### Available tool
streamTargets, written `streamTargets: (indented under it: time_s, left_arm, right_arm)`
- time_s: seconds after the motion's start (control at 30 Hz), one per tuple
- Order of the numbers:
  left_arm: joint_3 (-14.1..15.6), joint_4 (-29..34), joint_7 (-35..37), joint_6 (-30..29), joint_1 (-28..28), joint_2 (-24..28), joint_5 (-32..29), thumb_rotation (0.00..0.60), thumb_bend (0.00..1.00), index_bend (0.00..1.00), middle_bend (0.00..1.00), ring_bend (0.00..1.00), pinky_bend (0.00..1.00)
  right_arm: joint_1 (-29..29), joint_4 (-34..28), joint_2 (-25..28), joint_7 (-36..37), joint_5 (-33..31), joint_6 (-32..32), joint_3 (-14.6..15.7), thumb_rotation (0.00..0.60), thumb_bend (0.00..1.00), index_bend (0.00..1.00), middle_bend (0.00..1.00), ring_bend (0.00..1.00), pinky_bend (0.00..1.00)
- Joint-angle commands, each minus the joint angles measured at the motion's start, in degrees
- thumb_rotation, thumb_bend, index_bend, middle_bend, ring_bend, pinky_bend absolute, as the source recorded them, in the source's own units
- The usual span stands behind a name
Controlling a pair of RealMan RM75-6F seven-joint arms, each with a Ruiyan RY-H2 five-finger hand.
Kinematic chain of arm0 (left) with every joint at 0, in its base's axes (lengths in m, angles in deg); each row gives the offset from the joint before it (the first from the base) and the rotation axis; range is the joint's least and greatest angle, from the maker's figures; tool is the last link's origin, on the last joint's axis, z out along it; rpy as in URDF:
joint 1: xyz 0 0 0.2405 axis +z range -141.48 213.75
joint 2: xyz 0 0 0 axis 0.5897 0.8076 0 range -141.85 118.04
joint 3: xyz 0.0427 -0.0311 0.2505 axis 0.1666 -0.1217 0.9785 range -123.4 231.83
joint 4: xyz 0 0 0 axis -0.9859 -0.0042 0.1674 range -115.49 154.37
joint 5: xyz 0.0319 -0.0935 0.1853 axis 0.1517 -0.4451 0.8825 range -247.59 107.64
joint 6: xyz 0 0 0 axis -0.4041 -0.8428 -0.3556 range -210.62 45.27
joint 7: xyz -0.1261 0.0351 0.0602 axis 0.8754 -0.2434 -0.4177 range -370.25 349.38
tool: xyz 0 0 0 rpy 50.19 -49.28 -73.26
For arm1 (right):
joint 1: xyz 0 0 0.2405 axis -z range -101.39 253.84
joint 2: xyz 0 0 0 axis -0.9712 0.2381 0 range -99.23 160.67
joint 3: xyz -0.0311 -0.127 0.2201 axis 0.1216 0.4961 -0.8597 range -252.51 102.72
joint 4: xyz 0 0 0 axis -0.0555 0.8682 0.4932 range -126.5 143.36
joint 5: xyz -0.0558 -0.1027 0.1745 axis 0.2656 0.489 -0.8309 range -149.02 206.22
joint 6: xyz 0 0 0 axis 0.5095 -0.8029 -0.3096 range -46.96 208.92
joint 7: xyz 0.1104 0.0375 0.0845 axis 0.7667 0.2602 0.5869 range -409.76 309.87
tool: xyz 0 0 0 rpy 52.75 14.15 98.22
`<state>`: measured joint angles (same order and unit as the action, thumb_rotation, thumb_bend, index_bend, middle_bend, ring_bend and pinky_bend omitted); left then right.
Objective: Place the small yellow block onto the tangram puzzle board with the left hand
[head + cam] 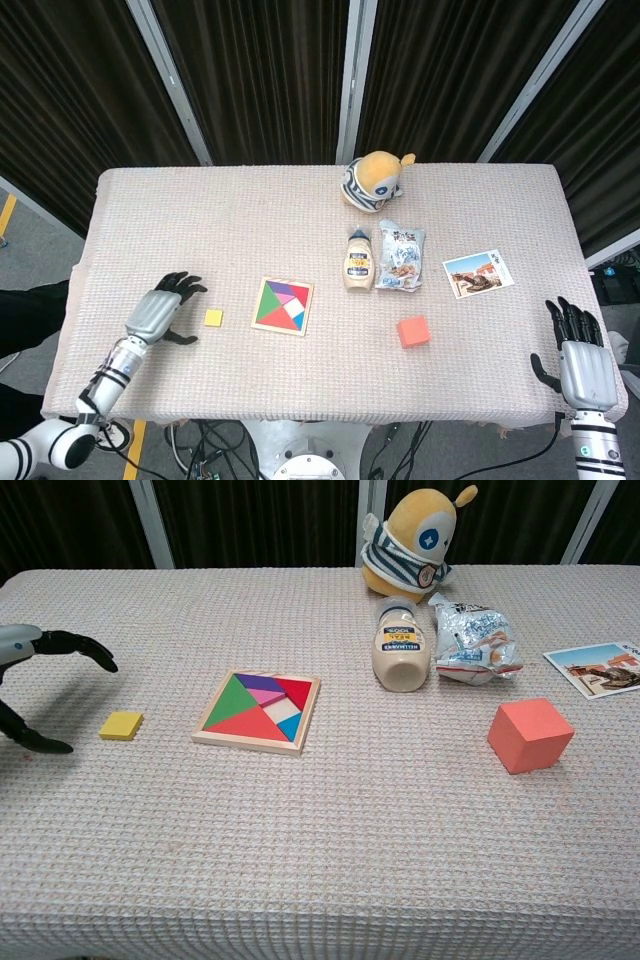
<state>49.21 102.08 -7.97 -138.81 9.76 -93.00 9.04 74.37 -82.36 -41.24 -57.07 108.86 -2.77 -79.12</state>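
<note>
The small yellow block (213, 317) (121, 725) lies flat on the cloth, left of the tangram puzzle board (283, 306) (259, 712), a wooden square with coloured pieces. My left hand (165, 307) (35, 680) hovers just left of the block, fingers spread and curved, thumb below, holding nothing and a short gap away from it. My right hand (582, 357) stays over the table's right front corner, fingers apart and empty; the chest view does not show it.
A mayonnaise bottle (358, 262) lies on its side beside a crinkled snack bag (401, 256). A plush toy (373, 178) sits at the back. An orange cube (413, 331) and a postcard (477, 273) lie to the right.
</note>
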Motion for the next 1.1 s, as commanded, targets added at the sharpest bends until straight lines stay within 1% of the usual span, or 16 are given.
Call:
streamTargets:
  time_s: [0.03,0.23,0.37,0.53,0.73,1.1]
  left_arm:
    - [0.1,-0.7,0.1,0.8,-0.5,-0.5,-0.7,0.6,0.06,0.23,0.1,0.0,0.0]
    - [0.0,-1.5,1.5,1.9,-1.3,-1.3,-1.6,0.6,0.06,0.27,0.1,0.0,0.0]
    - [0.0,-2.4,0.8,1.7,-1.8,-2.2,-1.8,0.6,0.06,0.27,0.1,0.0,0.0]
    - [0.0,-3.2,0.9,2.2,-2.1,-3.0,-2.8,0.6,0.08,0.3,0.1,0.0,0.0]
    - [0.2,-3.6,1.8,3.4,-2.7,-3.3,-3.6,0.6,0.14,0.31,0.1,0.0,0.0]
    - [0.5,-4.4,1.8,3.3,-3.1,-3.9,-3.7,0.6,0.2,0.35,0.1,0.0,0.0]
  right_arm:
    - [0.1,0.1,0.0,0.1,-0.1,0.0,0.0,0.6,0.25,0.0,0.0,0.0,0.0]
    - [0.0,0.2,-0.1,0.0,-0.1,0.1,0.0,0.6,0.25,0.0,0.0,0.0,0.0]
    - [0.0,0.1,-0.1,-0.2,0.0,0.0,0.1,0.6,0.25,0.0,0.0,0.0,0.0]
    - [0.0,0.0,-0.1,-0.2,-0.2,0.1,0.0,0.6,0.25,0.0,0.0,0.0,0.0]
    - [0.0,0.1,-0.1,-0.1,-0.3,0.3,0.1,0.6,0.26,0.0,0.0,0.0,0.0]
    - [-0.1,0.3,0.0,0.3,-0.7,0.9,0.1,0.6,0.26,0.0,0.0,0.0,0.0]
